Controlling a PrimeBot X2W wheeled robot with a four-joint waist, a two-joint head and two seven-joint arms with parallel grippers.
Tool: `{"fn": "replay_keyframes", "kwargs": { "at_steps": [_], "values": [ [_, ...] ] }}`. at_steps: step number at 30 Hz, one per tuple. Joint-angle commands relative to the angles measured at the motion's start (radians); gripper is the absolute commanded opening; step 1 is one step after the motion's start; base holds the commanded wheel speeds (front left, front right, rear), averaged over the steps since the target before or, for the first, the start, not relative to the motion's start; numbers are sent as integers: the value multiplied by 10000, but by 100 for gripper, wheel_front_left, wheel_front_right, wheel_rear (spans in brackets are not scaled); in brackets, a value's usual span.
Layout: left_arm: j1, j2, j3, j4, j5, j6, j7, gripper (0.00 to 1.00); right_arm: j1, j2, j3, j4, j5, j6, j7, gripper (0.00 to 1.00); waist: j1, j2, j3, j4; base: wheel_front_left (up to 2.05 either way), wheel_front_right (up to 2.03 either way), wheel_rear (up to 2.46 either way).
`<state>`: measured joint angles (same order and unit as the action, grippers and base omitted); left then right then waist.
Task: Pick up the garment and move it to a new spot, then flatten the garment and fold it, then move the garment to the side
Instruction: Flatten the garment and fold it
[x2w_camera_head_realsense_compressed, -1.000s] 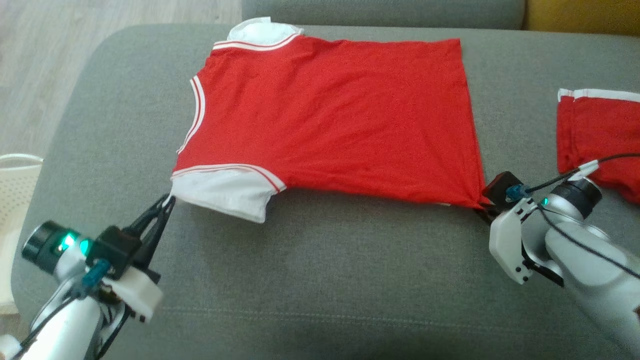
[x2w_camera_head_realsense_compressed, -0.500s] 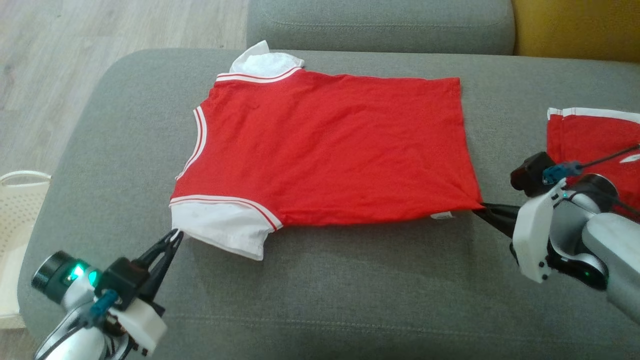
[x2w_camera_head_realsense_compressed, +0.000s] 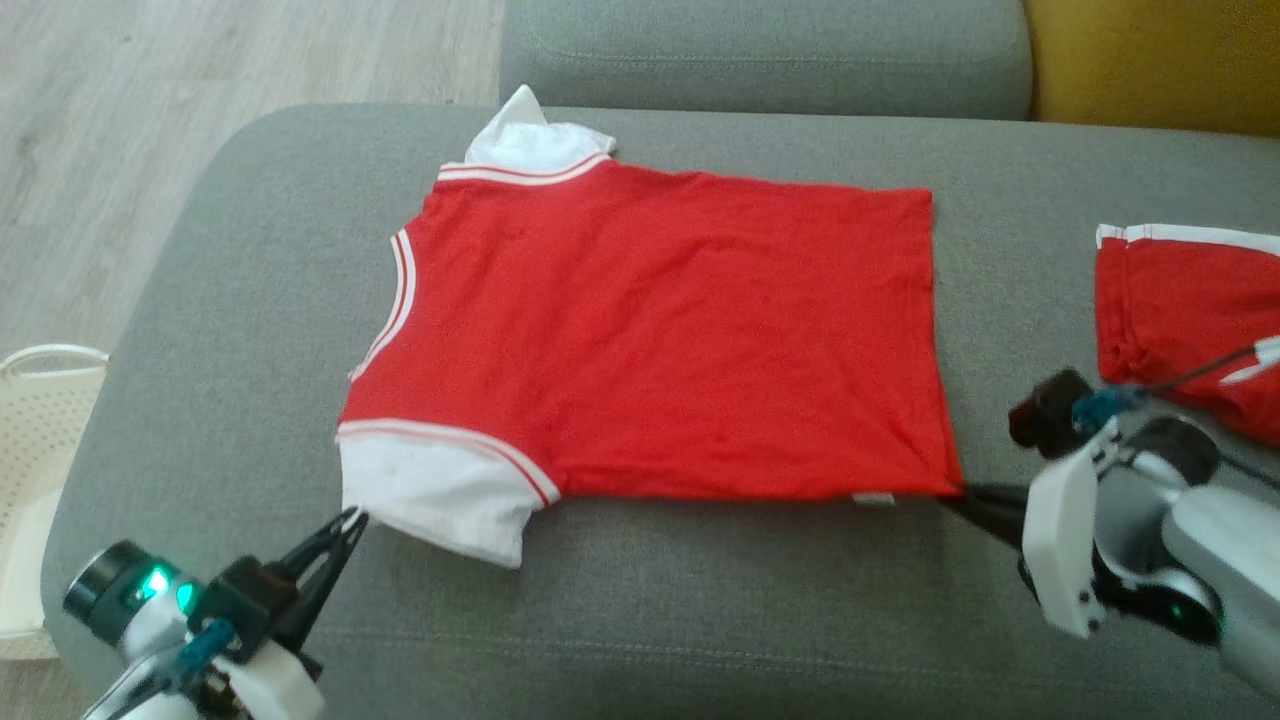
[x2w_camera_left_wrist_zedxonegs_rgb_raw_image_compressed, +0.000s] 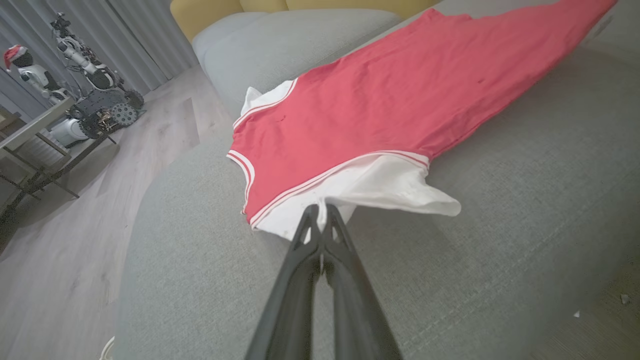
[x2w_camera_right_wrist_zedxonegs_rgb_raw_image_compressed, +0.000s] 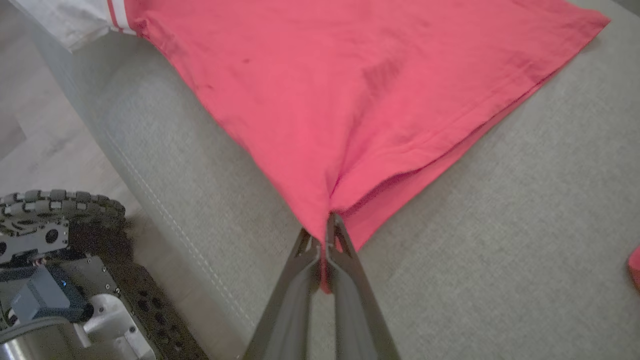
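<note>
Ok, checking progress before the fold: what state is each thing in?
Red T-shirt with white sleeves: spread flat on grey fabric sofa, unfolded.
Left gripper: shut on near white sleeve.
Right gripper: shut on shirt's hem corner.
Second red garment with white trim: lying bunched, apart.

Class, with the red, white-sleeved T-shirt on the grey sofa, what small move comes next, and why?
Probably lift the near edge to fold: the red T-shirt lies flat, left hand shut on its white sleeve, right hand on its hem corner.

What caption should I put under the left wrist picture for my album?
The left tool pinches the white sleeve of a red shirt spread on a grey sofa.
</note>
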<state>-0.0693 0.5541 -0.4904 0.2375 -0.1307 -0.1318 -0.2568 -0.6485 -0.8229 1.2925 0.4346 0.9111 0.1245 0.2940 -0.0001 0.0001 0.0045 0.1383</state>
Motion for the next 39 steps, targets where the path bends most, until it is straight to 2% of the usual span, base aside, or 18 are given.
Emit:
{"fn": "replay_keyframes", "kwargs": {
  "at_steps": [1,14,20,29,39],
  "values": [
    [-343,544,293,-281,-122,15,-49,0,264,-514,-125,-411,-250,62,193,0,1,-1,-59,2,0,0,0],
    [585,1521,258,-1436,-673,34,308,0,1116,-1458,-123,-1668,-230,62,1100,0,1,-1,-383,10,0,0,0],
    [786,1878,521,-2104,-926,161,567,0,954,-1723,-123,-2067,-208,62,1199,0,1,-1,-344,-67,0,0,0],
    [-39,1776,962,-2433,-1275,272,480,0,150,-1347,-123,-2088,-240,62,851,0,1,-1,178,-233,0,0,0],
    [-1746,1729,1116,-1868,-1481,168,429,0,-1341,-801,-152,-1408,-236,62,462,0,1,-1,1062,-431,0,0,0]
  ]
}}
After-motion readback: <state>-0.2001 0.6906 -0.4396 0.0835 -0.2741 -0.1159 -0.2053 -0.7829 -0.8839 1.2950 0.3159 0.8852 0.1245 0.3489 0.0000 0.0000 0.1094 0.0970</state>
